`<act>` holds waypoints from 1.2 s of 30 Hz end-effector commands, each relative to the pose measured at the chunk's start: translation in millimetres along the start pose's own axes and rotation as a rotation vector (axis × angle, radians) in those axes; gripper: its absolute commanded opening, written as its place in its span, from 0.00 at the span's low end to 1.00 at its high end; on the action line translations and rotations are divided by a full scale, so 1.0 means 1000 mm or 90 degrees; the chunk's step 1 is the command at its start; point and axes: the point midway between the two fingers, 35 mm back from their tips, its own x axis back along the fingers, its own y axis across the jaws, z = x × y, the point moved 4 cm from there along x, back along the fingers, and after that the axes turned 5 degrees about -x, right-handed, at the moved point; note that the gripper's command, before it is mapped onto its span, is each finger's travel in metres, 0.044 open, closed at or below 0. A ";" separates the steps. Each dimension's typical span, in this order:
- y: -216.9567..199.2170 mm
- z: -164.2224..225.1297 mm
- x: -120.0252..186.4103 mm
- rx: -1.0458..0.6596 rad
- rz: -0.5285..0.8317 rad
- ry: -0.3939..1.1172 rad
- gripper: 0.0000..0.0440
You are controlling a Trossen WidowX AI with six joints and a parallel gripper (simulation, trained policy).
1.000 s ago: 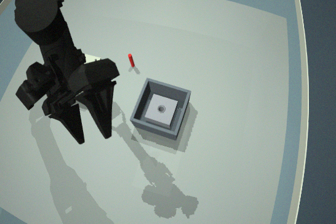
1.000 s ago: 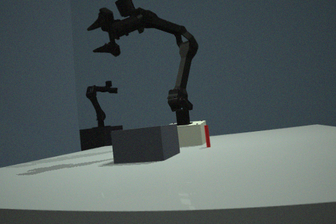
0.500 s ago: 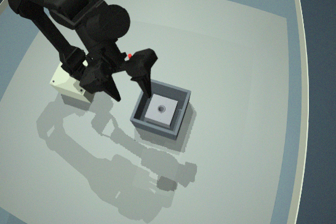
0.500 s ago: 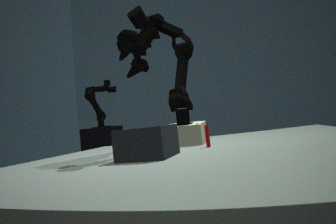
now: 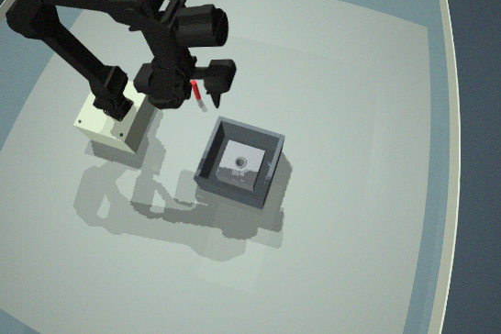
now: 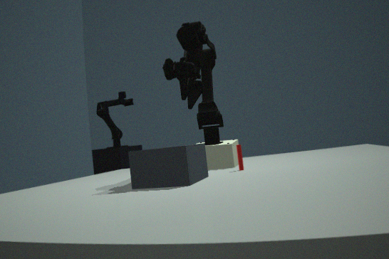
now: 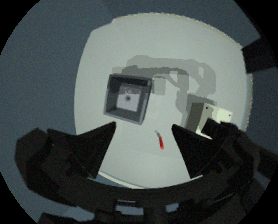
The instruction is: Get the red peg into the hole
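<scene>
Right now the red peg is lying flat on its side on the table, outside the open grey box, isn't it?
Not quite: the red peg is standing upright, as the exterior view shows. It is indeed on the table, outside the open grey box.
</scene>
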 end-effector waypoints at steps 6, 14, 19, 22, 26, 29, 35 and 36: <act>-0.033 0.041 -0.023 0.014 0.121 0.031 1.00; -0.056 0.073 -0.046 0.038 0.197 0.039 1.00; -0.065 0.089 -0.062 0.059 0.216 0.046 1.00; -0.069 0.098 -0.072 0.070 0.218 0.052 1.00; -0.073 0.109 -0.088 0.084 0.211 0.063 1.00; -0.075 0.116 -0.101 0.092 0.201 0.072 1.00; -0.082 0.130 -0.126 0.101 0.177 0.093 1.00; -0.083 0.132 -0.129 0.102 0.174 0.096 1.00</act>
